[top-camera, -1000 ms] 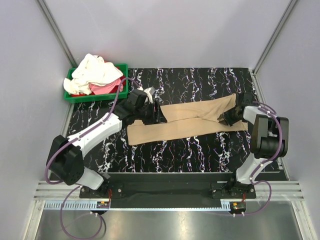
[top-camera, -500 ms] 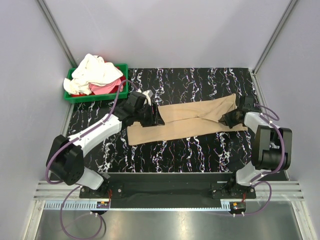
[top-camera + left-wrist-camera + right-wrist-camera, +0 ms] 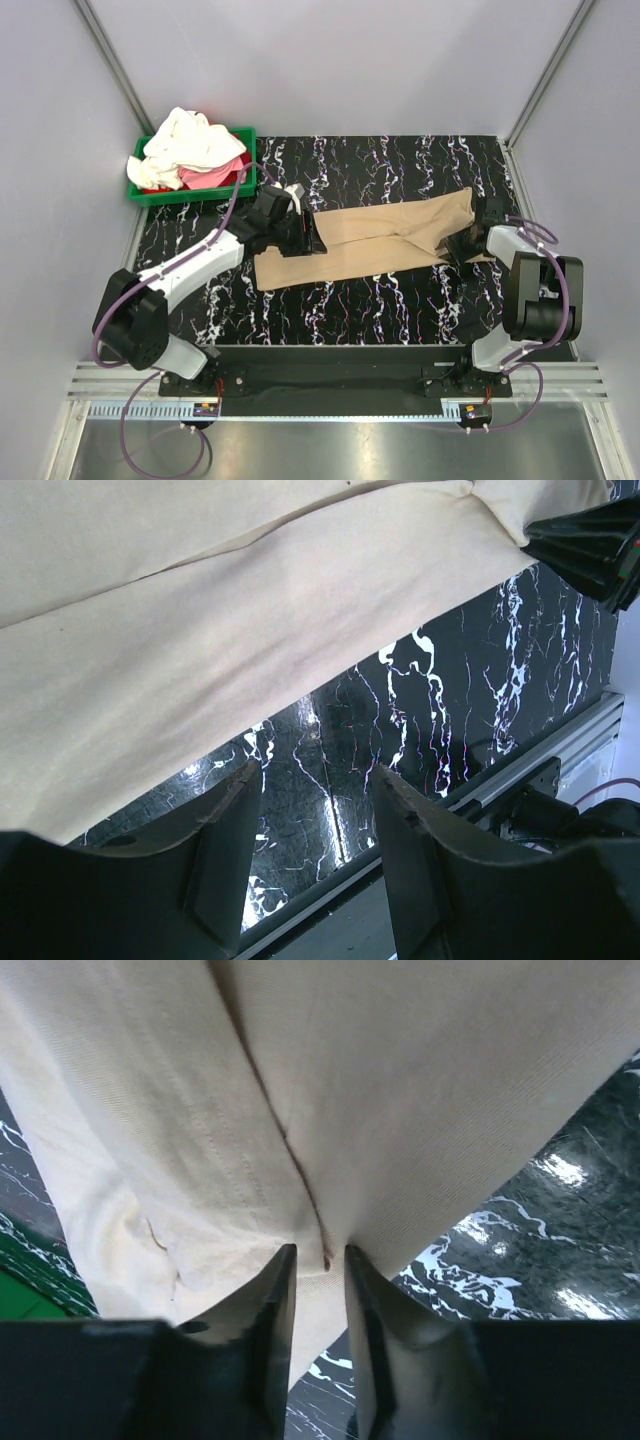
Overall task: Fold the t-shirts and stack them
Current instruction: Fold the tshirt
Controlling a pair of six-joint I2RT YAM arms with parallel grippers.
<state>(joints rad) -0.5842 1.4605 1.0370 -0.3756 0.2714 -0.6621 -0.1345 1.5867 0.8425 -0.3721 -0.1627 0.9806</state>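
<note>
From my remote station: the tan-khaki soft fabric t-shirt (image 3: 380,240) lies flat on the black white-veined marble-pattern table (image 3: 380,305). It is folded into a long narrow band that runs across the middle of the table, from lower left to upper right in the overhead view, with a lengthwise fold line down its middle.

The left pincer (image 3: 312,236) sits at the band's left end and the right pincer (image 3: 458,245) at its right end, one arm on each side.

Through the left wrist camera I see the left pincer (image 3: 315,810) about half open. Its dark fingers (image 3: 225,860) hold nothing and only bare table (image 3: 330,740) shows between them. The long edge of the tan cloth (image 3: 200,630) lies just beyond the tips.

Through the right wrist camera, the right pincer (image 3: 318,1255) has its fingers (image 3: 265,1340) a narrow slit apart. The tips are set at the near edge of the cloth (image 3: 400,1090), where a fold line runs down to meet them. Cloth shows through the slit, but none is gathered between the fingers. Glossy table (image 3: 520,1240) shows to the right of it.

At the table's far left corner stands the small green plastic bin (image 3: 190,193). The cream-white fabric t-shirt (image 3: 190,145) is heaped crumpled on top of it and hangs over the left rim. The pink-red fabric t-shirt (image 3: 210,177) is bunched beneath, showing toward the bin's front right. The bin is near the left arm and well apart from the right pincer.
</note>
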